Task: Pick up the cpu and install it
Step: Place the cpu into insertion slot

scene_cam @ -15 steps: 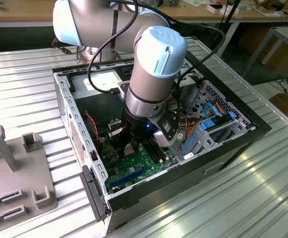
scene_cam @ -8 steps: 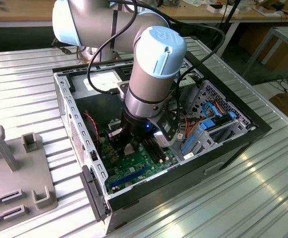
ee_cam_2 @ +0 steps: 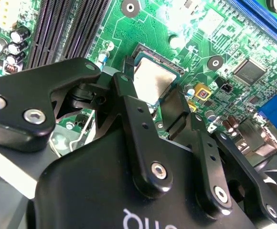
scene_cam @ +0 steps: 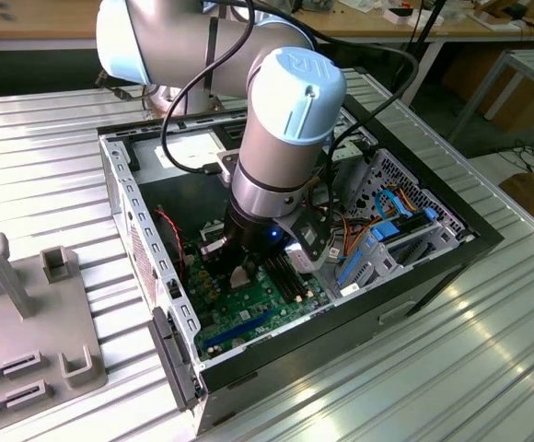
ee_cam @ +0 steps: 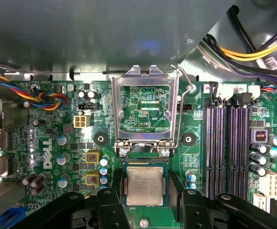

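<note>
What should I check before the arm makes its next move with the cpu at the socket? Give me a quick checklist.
1. Load plate swung open, off the socket: ok.
2. cpu over the socket, edges square with its frame: ok.
3. cpu seated flat in the socket: cannot tell.
4. gripper straddling the cpu and centred on it: ok. Whether it has hold of the cpu: cannot tell.
5. Yellow cables clear of the socket: ok.
6. Memory slots apart from the gripper: ok.
</note>
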